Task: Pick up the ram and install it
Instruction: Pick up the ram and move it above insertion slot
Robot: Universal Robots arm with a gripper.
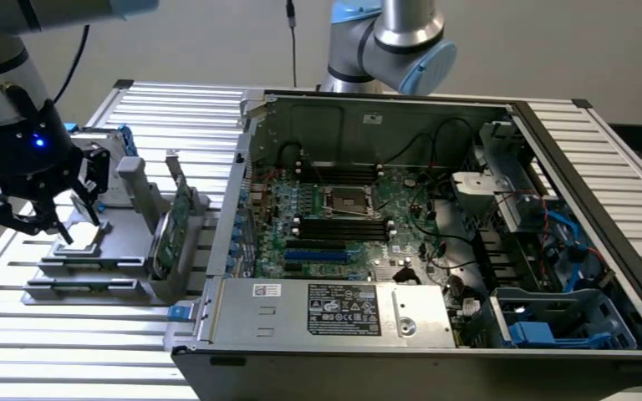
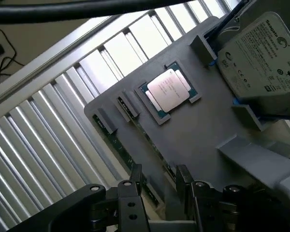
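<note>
Gripper part open and empty above the ram, edge-up in its grey holder; light, stiff, fragile, I judge; best pinched across its faces.

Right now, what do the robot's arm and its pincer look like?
The pincer is black, with jointed fingers and a blue light on its body. The arm has silver-grey tubes and pale blue joint caps; a black cable trails from it.
</note>
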